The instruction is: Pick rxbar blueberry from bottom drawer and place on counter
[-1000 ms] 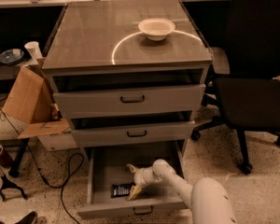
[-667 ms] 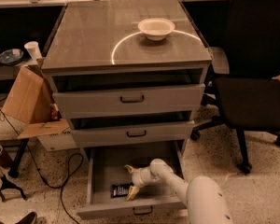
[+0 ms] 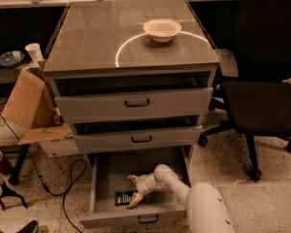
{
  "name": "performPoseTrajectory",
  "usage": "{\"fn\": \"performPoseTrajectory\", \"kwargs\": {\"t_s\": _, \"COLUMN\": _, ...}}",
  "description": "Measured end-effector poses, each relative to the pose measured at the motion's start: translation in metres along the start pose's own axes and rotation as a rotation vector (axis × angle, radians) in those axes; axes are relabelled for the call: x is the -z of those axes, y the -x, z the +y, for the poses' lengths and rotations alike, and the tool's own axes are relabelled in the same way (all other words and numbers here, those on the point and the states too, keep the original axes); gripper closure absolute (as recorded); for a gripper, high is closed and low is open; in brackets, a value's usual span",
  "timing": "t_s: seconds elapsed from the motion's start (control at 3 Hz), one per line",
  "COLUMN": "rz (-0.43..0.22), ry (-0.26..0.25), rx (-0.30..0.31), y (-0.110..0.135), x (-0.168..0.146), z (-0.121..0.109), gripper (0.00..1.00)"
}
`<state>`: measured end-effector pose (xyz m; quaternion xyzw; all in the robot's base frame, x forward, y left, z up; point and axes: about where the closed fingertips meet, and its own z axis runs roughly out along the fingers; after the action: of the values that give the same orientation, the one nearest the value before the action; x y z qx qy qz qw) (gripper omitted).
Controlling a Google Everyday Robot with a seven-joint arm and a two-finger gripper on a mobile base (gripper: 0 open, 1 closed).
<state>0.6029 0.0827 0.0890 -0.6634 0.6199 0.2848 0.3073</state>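
Note:
The bottom drawer (image 3: 106,171) is pulled open, with a plain grey inside. The rxbar blueberry (image 3: 122,198), a small dark flat bar with pale lettering, lies on its floor near the front. My gripper (image 3: 132,190) is inside the drawer on the white arm (image 3: 172,181), which reaches in from the lower right. Its two pale fingers are spread, one above the other in the picture. The lower fingertip (image 3: 135,202) sits right at the bar's right end. The bar is not held. The counter (image 3: 97,38) is the glossy grey-brown cabinet top with a curved light reflection.
A white bowl (image 3: 162,29) stands on the counter at the back right. The two upper drawers (image 3: 136,103) are slightly open. A black office chair (image 3: 262,91) stands to the right. A cardboard box (image 3: 31,106), cables and a bench leg are to the left.
My gripper has moved a little to the left inside the bottom drawer, closer to the bar. The bar and the drawers have not moved.

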Motion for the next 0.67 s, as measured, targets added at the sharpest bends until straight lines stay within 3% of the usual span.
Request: {"fn": "performPoseTrajectory", "kwargs": {"t_s": 0.67, "rz": 0.000, "ry": 0.000, "rx": -0.003, "y": 0.0078, "x": 0.0071, "z": -0.0005, "gripper": 0.76}}
